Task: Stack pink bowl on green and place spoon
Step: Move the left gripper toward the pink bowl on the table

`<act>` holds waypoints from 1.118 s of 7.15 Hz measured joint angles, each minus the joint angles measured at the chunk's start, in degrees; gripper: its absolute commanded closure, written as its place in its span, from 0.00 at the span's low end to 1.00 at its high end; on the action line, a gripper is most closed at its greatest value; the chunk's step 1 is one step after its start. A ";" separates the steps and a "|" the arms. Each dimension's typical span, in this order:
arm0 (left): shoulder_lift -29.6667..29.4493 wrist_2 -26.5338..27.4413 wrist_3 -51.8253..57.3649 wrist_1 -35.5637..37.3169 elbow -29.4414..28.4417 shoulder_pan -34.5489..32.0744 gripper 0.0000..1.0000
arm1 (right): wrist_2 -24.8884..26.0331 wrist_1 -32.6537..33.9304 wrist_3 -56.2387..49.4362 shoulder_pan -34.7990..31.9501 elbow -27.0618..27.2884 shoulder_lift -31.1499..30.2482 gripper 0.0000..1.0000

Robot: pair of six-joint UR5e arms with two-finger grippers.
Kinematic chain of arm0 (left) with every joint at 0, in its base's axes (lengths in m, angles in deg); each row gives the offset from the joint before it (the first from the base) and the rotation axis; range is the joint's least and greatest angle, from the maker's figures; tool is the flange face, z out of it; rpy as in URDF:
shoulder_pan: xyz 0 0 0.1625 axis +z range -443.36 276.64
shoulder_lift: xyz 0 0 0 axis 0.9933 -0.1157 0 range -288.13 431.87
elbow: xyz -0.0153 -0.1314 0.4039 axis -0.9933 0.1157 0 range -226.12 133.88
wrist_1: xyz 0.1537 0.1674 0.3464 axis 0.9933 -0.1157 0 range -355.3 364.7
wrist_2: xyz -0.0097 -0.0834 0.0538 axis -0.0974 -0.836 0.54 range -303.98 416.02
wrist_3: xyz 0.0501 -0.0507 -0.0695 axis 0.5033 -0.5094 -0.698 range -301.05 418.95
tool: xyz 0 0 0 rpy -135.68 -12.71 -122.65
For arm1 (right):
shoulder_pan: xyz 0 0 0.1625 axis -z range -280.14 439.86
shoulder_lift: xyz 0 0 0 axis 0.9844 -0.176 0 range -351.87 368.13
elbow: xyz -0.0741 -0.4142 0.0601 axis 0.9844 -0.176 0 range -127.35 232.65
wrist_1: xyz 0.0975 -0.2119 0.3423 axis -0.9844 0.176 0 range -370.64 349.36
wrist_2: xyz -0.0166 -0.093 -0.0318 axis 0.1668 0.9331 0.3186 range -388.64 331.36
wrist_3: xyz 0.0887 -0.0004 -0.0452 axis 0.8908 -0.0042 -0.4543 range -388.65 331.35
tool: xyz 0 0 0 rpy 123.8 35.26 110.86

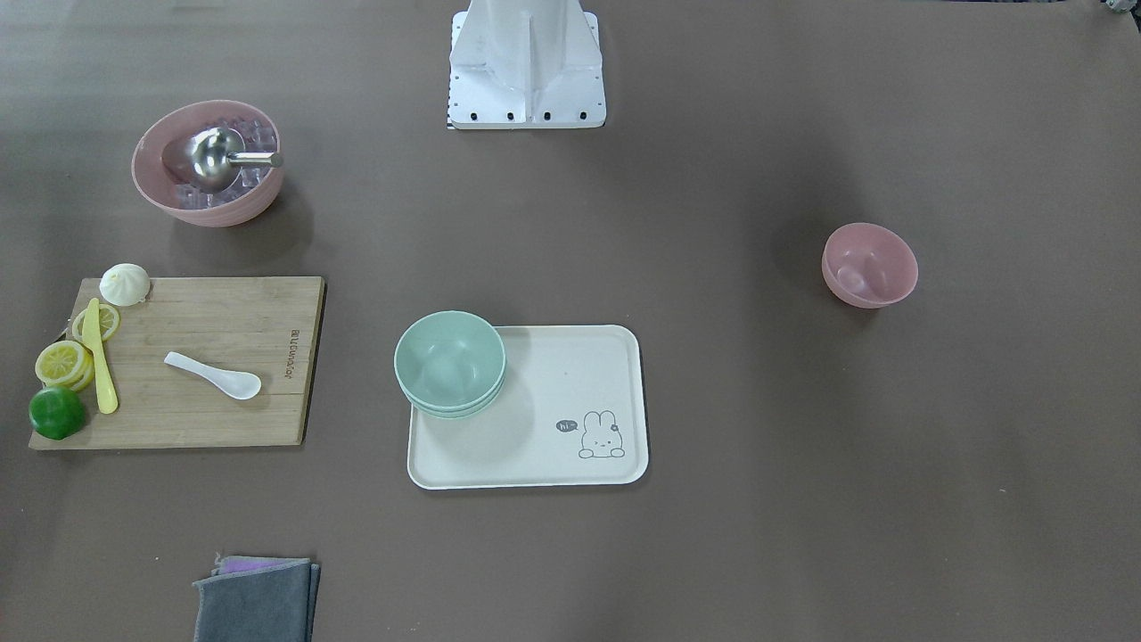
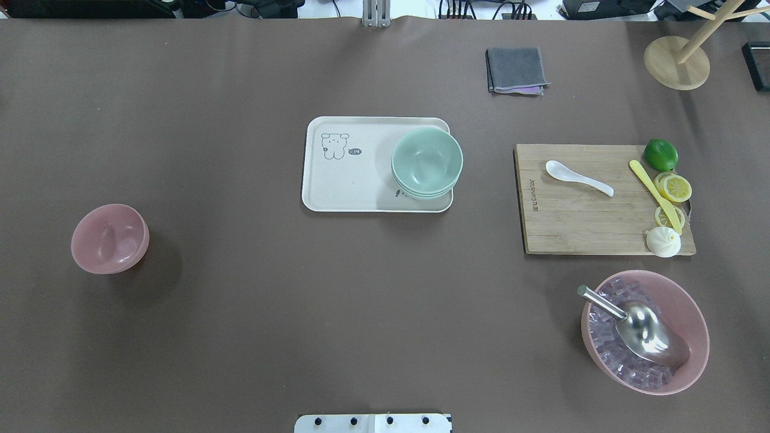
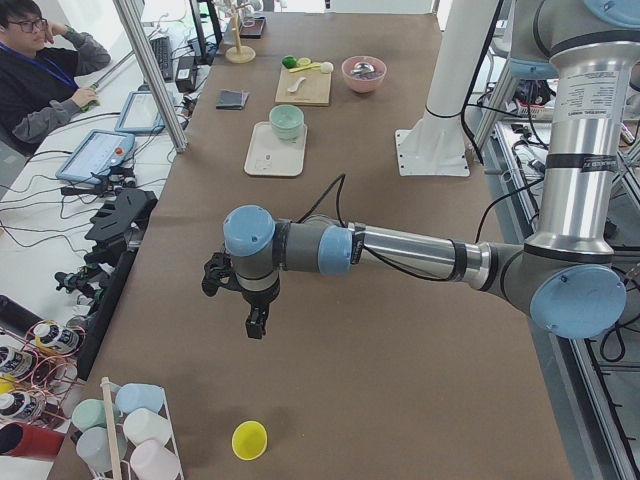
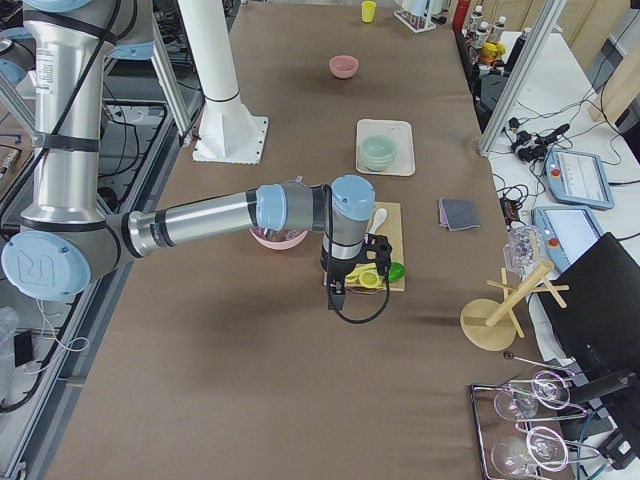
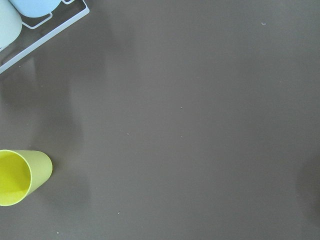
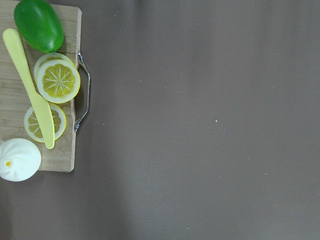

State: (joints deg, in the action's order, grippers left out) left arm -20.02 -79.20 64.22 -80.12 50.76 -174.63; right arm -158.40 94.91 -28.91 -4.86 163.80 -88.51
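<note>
The small pink bowl (image 1: 869, 265) stands alone on the brown table, at the far left of the overhead view (image 2: 109, 238). The green bowls (image 1: 450, 361) are nested in a stack on one end of a white tray (image 1: 570, 392); they also show in the overhead view (image 2: 427, 161). The white spoon (image 1: 214, 374) lies on a wooden cutting board (image 1: 205, 330). My left gripper (image 3: 250, 325) hangs over bare table near a yellow cup (image 3: 249, 439), far from the bowls. My right gripper (image 4: 335, 295) hangs beside the board's outer end. I cannot tell whether either is open or shut.
A larger pink bowl (image 1: 209, 165) with ice cubes and a metal scoop stands near the board. A yellow knife (image 1: 100, 357), lemon slices, a lime and a bun lie on the board. A grey cloth (image 1: 258, 599) and a wooden stand (image 2: 677, 60) are at the operators' edge.
</note>
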 measured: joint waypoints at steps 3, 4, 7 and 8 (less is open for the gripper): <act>-0.24 -0.02 -0.08 -1.02 0.11 0.11 0.01 | -0.99 0.11 0.00 0.04 0.59 -0.07 0.00; -0.31 0.02 -0.03 -4.44 0.12 0.12 0.01 | -1.11 0.02 0.06 0.16 0.60 0.07 0.00; -1.82 -0.71 -0.59 -15.16 -2.47 0.41 0.01 | -1.18 -1.31 0.76 0.35 1.35 2.58 0.00; -2.45 -3.39 -0.54 -15.18 -4.55 0.56 0.01 | -1.71 -2.54 0.73 0.39 -0.08 4.63 0.00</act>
State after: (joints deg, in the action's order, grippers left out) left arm -22.48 -82.59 63.68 -95.30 46.21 -174.06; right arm -160.11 92.37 -28.19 -4.47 163.71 -83.88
